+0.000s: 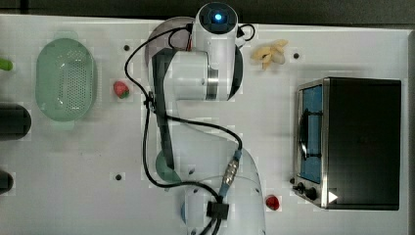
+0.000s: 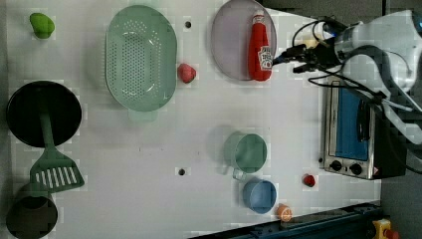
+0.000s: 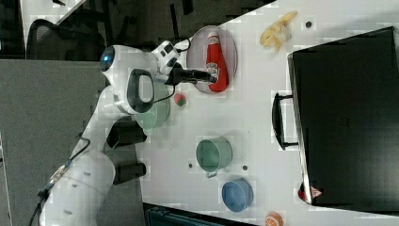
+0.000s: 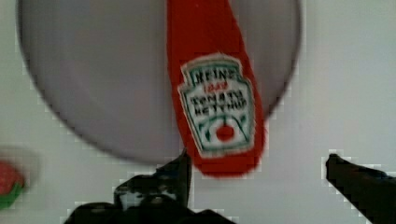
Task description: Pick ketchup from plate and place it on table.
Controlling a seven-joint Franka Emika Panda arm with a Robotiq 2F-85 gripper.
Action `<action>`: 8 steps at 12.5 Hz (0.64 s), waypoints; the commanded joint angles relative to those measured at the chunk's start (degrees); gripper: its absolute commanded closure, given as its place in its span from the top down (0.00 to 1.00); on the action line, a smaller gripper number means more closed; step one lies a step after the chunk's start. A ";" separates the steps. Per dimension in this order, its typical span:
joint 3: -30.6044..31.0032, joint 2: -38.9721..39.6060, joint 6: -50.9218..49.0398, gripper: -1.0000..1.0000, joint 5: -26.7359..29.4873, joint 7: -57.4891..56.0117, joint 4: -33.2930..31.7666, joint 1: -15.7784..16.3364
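The ketchup is a red bottle with a white label, lying flat on the pale lilac plate at the far edge of the white table. Its base overhangs the plate's rim. My gripper hovers just off the bottle's base end, open, with nothing between its fingers. In the wrist view the ketchup lies on the plate, and the gripper has one finger on each side of the base, not touching it. The right view shows the gripper over the ketchup.
A green colander and a strawberry lie beside the plate. A toaster oven stands below the arm in the left view. A green cup, blue bowl and red ball sit nearer the front edge.
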 commanded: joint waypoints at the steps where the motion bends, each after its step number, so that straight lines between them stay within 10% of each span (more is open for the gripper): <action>1: 0.80 2.98 4.76 1.00 -0.37 -5.39 2.11 0.66; 8: 0.44 10.07 16.46 1.00 -2.57 -5.40 3.76 1.53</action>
